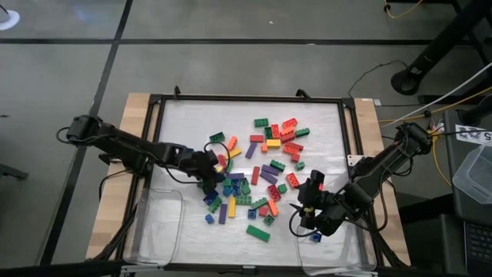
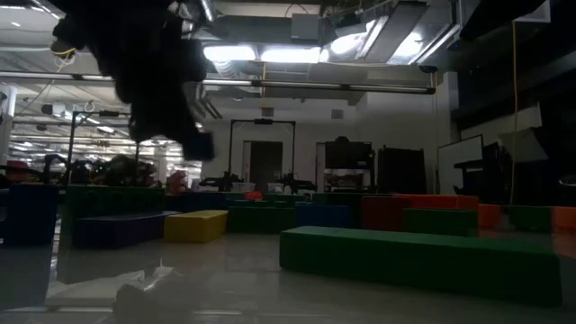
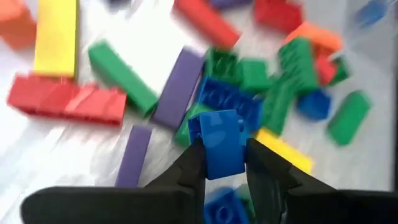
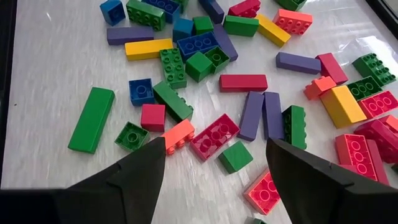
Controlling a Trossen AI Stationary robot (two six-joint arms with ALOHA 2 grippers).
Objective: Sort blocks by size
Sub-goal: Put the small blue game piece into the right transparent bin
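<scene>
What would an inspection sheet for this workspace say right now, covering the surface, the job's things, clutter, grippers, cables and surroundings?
Surface: pale mat in a dark frame on a wooden table.
Job's things: loose blocks in many colours, long and square, heaped mid-mat; one long green block lies apart near the front.
Clutter: clear tray at front left, nothing seen in it.
Grippers: left gripper shut on a small blue block above the heap; right gripper open over the blocks, holding nothing.
Cables: yellow and white cables on the floor at right.
Surroundings: grey floor; an indoor hall with ceiling lights beyond the table.
</scene>
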